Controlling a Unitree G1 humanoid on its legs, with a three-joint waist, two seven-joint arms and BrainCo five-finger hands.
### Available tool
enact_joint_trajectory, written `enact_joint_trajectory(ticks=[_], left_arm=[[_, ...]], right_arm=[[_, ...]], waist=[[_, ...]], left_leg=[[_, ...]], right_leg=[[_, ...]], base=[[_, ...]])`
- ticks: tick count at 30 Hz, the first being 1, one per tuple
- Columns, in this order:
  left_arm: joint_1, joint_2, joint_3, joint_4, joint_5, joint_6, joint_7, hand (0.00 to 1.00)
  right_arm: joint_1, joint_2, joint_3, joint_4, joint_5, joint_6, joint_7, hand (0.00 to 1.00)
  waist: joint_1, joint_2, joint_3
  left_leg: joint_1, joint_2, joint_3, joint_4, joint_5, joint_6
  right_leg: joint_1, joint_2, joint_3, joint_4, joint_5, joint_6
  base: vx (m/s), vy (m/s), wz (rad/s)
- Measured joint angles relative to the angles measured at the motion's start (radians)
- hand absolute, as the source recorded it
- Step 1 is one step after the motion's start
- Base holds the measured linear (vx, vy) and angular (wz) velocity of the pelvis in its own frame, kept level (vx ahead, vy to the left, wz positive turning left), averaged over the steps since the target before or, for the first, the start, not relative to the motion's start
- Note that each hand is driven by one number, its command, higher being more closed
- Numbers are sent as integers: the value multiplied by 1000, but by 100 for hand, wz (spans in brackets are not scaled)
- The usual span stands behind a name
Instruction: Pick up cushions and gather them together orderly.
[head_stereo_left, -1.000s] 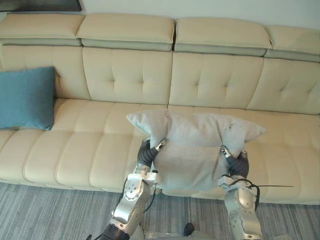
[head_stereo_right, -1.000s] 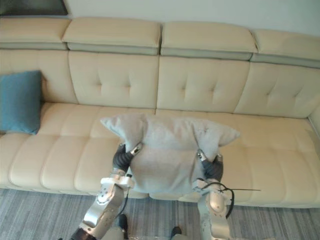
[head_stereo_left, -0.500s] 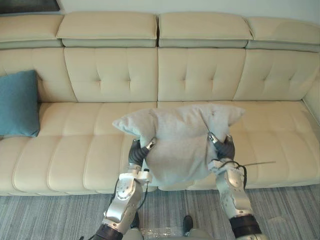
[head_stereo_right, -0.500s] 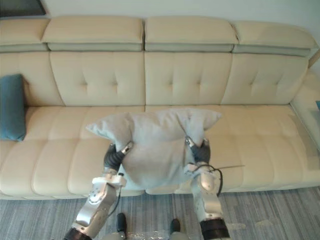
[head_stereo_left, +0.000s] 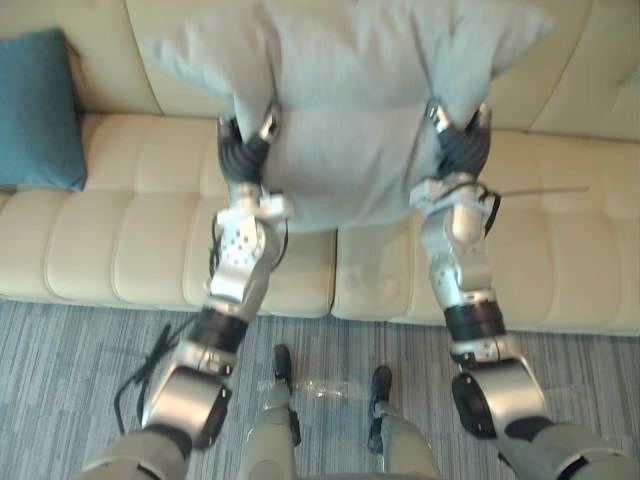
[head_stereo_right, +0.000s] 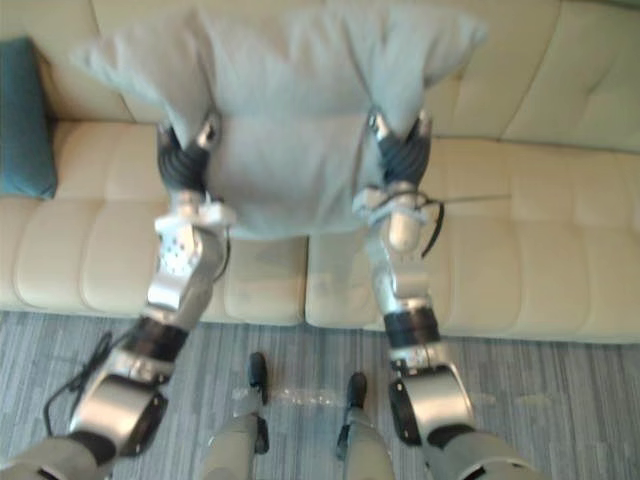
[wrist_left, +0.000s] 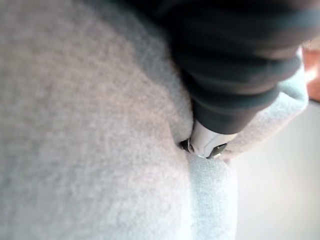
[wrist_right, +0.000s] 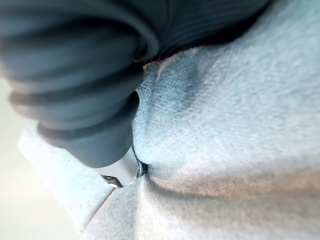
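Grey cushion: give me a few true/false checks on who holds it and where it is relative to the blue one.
1. The left robot hand and the right robot hand both grip the grey cushion. True.
2. The grey cushion touches the blue cushion. False: they are apart, with bare sofa between them.
3. The blue cushion lies on the floor. False: it stands on the sofa seat against the backrest, to the robot's left.
4. The grey cushion's upper corners stick out past both hands. True.

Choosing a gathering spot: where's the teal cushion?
Far left in both eye views, the teal fabric cushion stands on the cream sofa, left of the held grey cushion.
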Motion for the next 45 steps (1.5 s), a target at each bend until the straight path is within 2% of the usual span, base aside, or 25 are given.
enact_joint_trajectory(ticks=[5, 8, 9, 12, 16, 21, 24, 30, 33, 37, 40, 41, 44, 45], left_arm=[[-234, 29, 23, 201, -12, 12, -11, 100], [-325, 29, 41, 238, -45, 15, -26, 100], [-338, 29, 50, 238, -52, 15, -29, 0], [-367, 26, 78, 243, -63, 15, -28, 0], [-386, 17, 126, 276, -68, 15, -26, 0], [-364, 15, 197, 275, -67, 13, -32, 0], [-276, 73, 234, 256, -67, 13, -64, 0], [-97, 176, 360, 244, -67, 19, -114, 0], [5, 194, 405, 170, -70, 18, -137, 0], [206, 179, 410, 44, -76, 16, -165, 0], [424, 102, 405, -65, -63, 15, -182, 0], [493, 69, 390, -85, -55, 15, -187, 0], [764, -58, 278, -114, 21, 40, -243, 0], [806, -74, 258, -114, 35, 48, -251, 0]], right_arm=[[-204, -17, -31, 158, -29, 1, -35, 100], [-276, -16, -52, 184, -34, 1, -70, 100], [-297, -17, -59, 200, -34, 1, -74, 0], [-338, -22, -71, 223, -32, 2, -94, 0], [-363, -49, -79, 241, -22, 4, -90, 0], [-363, -119, -78, 240, 9, 4, -65, 0], [-321, -185, -81, 191, 36, -2, -52, 0], [-149, -345, -186, 158, 145, -12, -12, 0], [-72, -383, -197, 156, 174, -17, 16, 0], [137, -387, -198, 29, 174, -21, 45, 0], [349, -352, -199, -116, 154, -22, 75, 0], [425, -320, -203, -155, 139, -21, 86, 0], [716, -128, -195, -237, 46, -8, 139, 0], [758, -100, -188, -237, 36, -3, 148, 0]], waist=[[-13, 12, 58], [-13, 14, 88], [-13, 14, 98], [-13, 15, 116], [-13, 14, 131], [-15, 13, 133], [-20, 13, 133], [-28, 12, 133], [-43, 11, 132], [-51, 4, 128], [-52, 0, 125], [-52, -5, 121], [-47, -31, 99], [-47, -39, 93]], left_leg=[[-95, -8, -16, 0, 26, -1], [-155, -7, -20, 0, 36, -9], [-172, -5, -20, 0, 40, -14], [-218, -3, -19, 0, 51, -28], [-268, 0, -15, 1, 51, -29], [-275, 1, -17, 10, 51, -29], [-275, 0, -12, 4, 49, -30], [-255, 10, 7, 1, 51, -28], [-222, 14, 11, 1, 51, -28], [-158, 27, 9, 1, 41, -26], [-97, 26, 10, 1, 21, -20], [-77, 26, 10, 1, 16, -24], [25, 24, 10, 4, -12, -29], [42, 24, 11, 7, -16, -28]], right_leg=[[-105, -12, -2, 31, 1, 1], [-172, -15, -3, 48, 2, 1], [-189, -16, -3, 50, 2, 1], [-247, -24, -7, 76, 1, 2], [-320, -28, -13, 124, -4, 3], [-334, -36, -25, 166, -31, 0], [-356, -40, -20, 208, -65, -12], [-355, -27, -5, 224, -65, -12], [-325, -22, -4, 222, -65, -12], [-254, -10, -10, 217, -80, -22], [-196, -9, -14, 224, -101, -23], [-175, -8, -15, 224, -108, -25], [-73, -12, -24, 232, -145, -25], [-56, -13, -24, 234, -151, -23]], base=[[-15, 3, 3], [19, -2, 2], [40, -15, -2], [56, -33, 0], [26, -23, -2], [26, -49, 6], [10, -81, 7], [1, -80, -8], [-6, -92, -7], [-10, -99, 1], [6, -83, 2], [21, -66, 4], [71, -94, 8], [98, -94, 8]])
